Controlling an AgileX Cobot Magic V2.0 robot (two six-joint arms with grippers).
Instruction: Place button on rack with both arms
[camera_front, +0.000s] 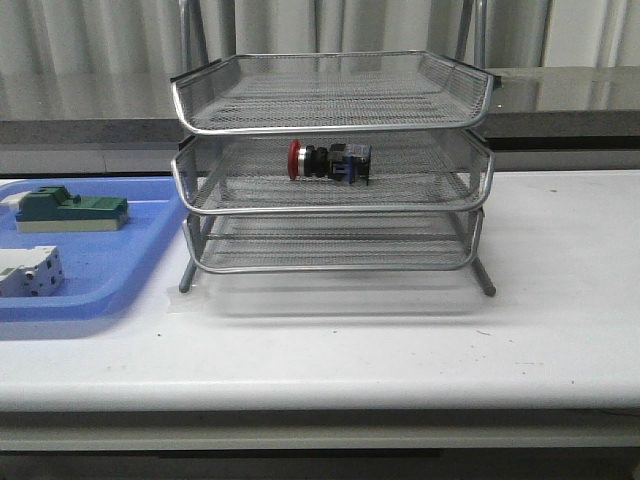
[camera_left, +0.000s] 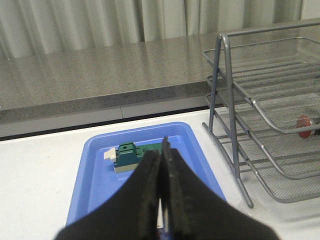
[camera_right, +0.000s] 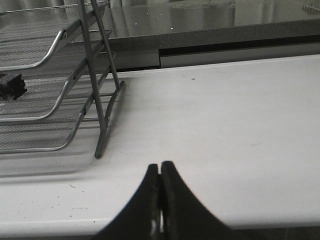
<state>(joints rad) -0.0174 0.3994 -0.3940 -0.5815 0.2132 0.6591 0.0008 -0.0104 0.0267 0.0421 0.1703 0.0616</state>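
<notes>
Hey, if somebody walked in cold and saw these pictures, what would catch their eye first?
Probably the red-headed button, lying on its side in the middle tier of the silver wire rack at the table's centre. Next, the blue tray to the rack's left, holding a green block and a white-grey block. Both grippers, left and right, have their fingers shut and empty.

Right fingers (camera_right: 160, 172) pressed together over white table (camera_right: 225, 125), wire rack (camera_right: 60, 90) beside, dark button (camera_right: 12, 86) on middle tier
</notes>
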